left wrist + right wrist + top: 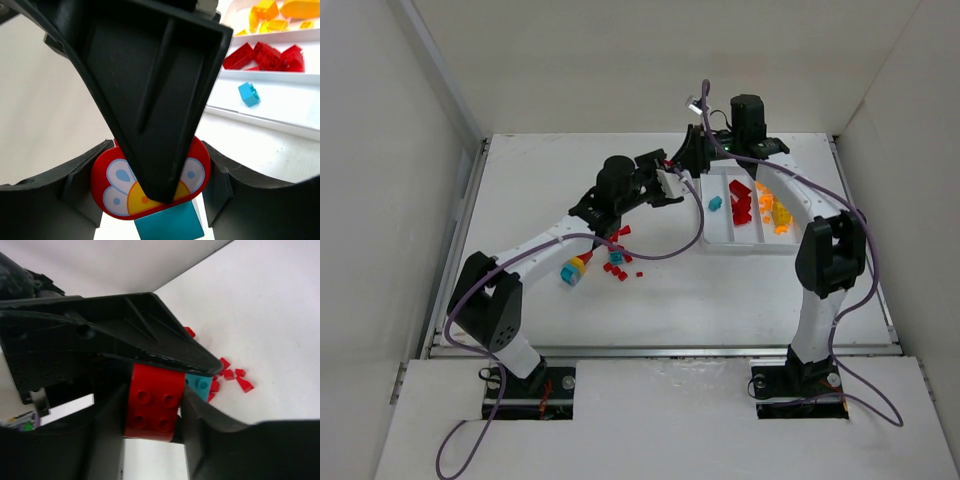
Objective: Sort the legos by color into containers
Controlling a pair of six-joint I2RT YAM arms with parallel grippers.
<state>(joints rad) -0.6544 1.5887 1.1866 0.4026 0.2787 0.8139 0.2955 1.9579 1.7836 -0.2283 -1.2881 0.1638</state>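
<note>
My left gripper (668, 187) and right gripper (688, 160) meet in the air just left of the white tray (720, 238). Both are shut on one stack: a red piece with a printed flower joined to a teal brick (170, 225). In the right wrist view the red piece (152, 405) shows its studs between my fingers, with the teal brick (199, 386) behind it. The tray holds one teal lego (715, 203) in the left compartment, red legos (742, 200) in the middle and orange-yellow legos (777, 213) in the right.
Loose red legos (618, 262) and a teal, yellow and red stack (574, 270) lie on the table beside the left arm. White walls enclose the table on three sides. Purple cables hang over both arms.
</note>
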